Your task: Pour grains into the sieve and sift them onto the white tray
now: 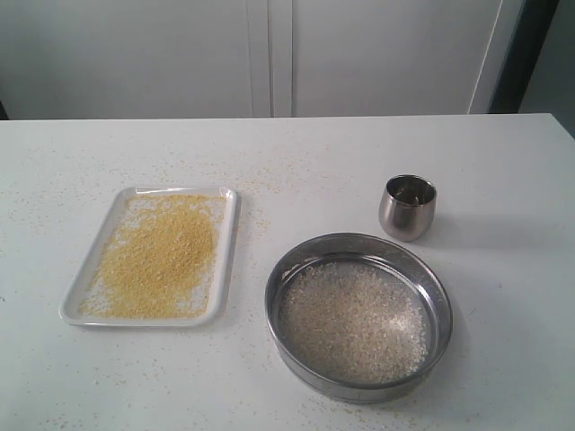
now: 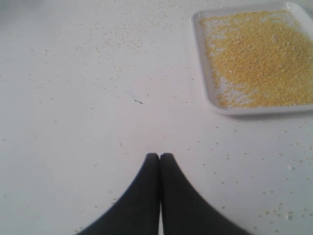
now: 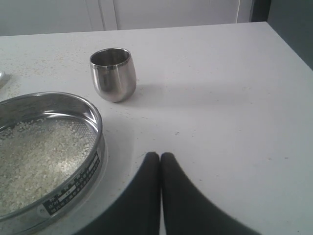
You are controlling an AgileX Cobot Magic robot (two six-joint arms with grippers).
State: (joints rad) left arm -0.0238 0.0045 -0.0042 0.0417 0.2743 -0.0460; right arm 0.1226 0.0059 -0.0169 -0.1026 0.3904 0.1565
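Observation:
The white tray (image 1: 227, 235) lies on the left of the table, covered with golden-yellow grains (image 1: 162, 256); the left wrist view shows the same tray (image 2: 205, 73) and its grains (image 2: 259, 58). To the right stands the steel sieve (image 1: 359, 389) holding whitish rice-like grains (image 1: 352, 321). In the right wrist view the sieve (image 3: 73, 183) is beside my right gripper (image 3: 160, 155), which is shut and empty above bare table. My left gripper (image 2: 159, 156) is shut and empty too, well apart from the tray. Neither gripper appears in the exterior view.
A small rounded steel cup (image 1: 408, 208) stands upright behind the sieve, also seen as the cup (image 3: 113, 75) in the right wrist view. Stray granules speckle the white table (image 1: 503, 180). The table's far edge meets a pale wall with cabinet doors.

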